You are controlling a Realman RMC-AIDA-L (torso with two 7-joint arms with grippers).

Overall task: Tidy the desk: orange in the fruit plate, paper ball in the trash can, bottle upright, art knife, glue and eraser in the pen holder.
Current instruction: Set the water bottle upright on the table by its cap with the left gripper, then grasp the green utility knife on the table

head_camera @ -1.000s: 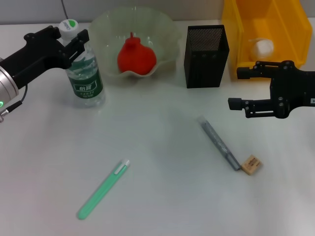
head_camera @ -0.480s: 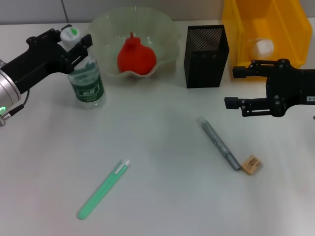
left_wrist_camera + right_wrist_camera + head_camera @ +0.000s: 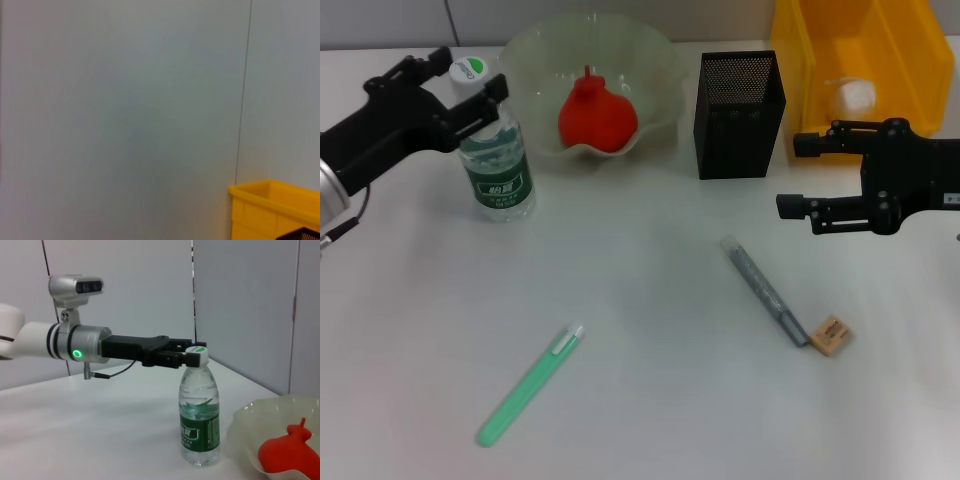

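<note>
I have the left gripper (image 3: 470, 85) up at the neck of the water bottle (image 3: 496, 160), near the far left corner of the tabletop (image 3: 650, 400). From the right wrist view the fingers (image 3: 172, 360) sit at the white cap, spread on either side of it, and I cannot tell whether they touch it. The bottle stands upright on its base, just beside the left rim of the fruit plate (image 3: 535, 60).

The fruit plate is a pale, wavy-edged bowl by the far edge, and an orange-red fruit with a small stem, the orange (image 3: 595, 115), sits inside it. Just to its right stands the black mesh pen holder (image 3: 739, 115), upright. Beyond that, at the far right corner, is the yellow bin serving as the trash can (image 3: 800, 70), with the white paper ball (image 3: 850, 97) inside it.

My right gripper (image 3: 802, 175) hangs above the tabletop in front of the trash can and to the right of the pen holder, its fingers spread apart and holding nothing.

On the open tabletop, the grey art knife (image 3: 765, 290) lies slanted right of centre, its near end touching the tan eraser (image 3: 830, 334). The green glue pen (image 3: 528, 387) lies slanted toward the near left, well apart from both.
</note>
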